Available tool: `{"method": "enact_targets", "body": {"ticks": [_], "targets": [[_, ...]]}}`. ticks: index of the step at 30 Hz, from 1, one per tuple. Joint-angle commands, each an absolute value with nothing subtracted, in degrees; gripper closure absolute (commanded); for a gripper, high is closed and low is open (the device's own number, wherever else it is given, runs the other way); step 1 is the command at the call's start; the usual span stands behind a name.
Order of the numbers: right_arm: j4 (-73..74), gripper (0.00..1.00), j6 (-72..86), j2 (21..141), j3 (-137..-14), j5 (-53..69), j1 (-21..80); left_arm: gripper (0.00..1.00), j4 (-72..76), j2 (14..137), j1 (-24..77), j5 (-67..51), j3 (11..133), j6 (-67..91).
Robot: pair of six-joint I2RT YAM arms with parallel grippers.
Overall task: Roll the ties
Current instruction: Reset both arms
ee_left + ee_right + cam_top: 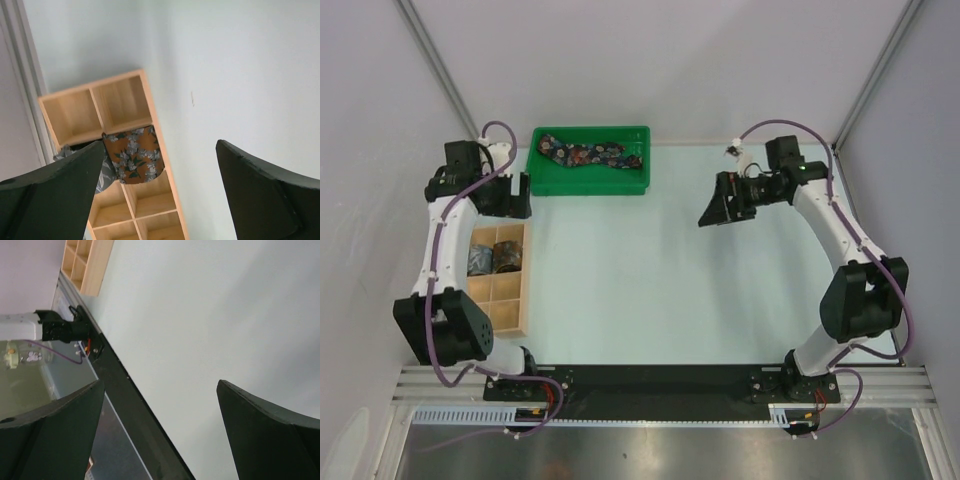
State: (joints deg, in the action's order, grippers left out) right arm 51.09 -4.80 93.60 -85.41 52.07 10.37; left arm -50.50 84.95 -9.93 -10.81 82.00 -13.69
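Note:
A dark navy floral tie (592, 155) lies loosely unrolled in the green tray (552, 181) at the back. Two rolled ties stand in the wooden box (516, 315): a grey-blue one (480, 258) and a rust-brown one (507, 256) beside it. My left gripper (508, 203) hangs open just above the box's far end, holding nothing. In the left wrist view the rust-brown roll (134, 155) shows between the fingers of the left gripper (161, 145), and the grey-blue roll (101, 179) is mostly hidden behind the left finger. My right gripper (718, 214) is open and empty over bare table on the right.
The wooden box (120, 102) has several compartments with nothing in them. It lies along the table's left side, close to the left arm. In the right wrist view the open right gripper (161, 382) looks across the table toward the black base rail (125, 390) and the box (95, 265).

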Motion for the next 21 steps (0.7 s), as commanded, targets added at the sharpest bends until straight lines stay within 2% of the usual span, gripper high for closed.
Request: {"method": "enact_targets", "body": {"ticks": [1, 6, 11, 16, 21], "targets": [[49.92, 0.00, -6.33, 89.21, -85.78, 50.45, 4.32, 0.01, -51.94, 81.57, -3.88, -11.87, 84.90, -14.86], [47.38, 0.00, -5.89, 85.09, -82.27, 50.10, -4.56, 0.01, -48.88, 79.02, 3.23, -18.52, 83.77, -10.83], [45.71, 0.00, -6.33, 80.69, -76.21, 50.10, -9.75, 0.00, -40.27, 74.62, 9.04, -19.43, 75.95, -7.30], [44.39, 0.00, -8.79, 76.12, -66.46, 46.15, -10.20, 0.00, -34.38, 71.46, 12.57, -18.71, 65.86, -6.51], [42.89, 0.00, -8.96, 74.80, -60.74, 44.56, -9.67, 0.01, -34.62, 69.26, 12.48, -17.67, 62.05, -7.03]]}}
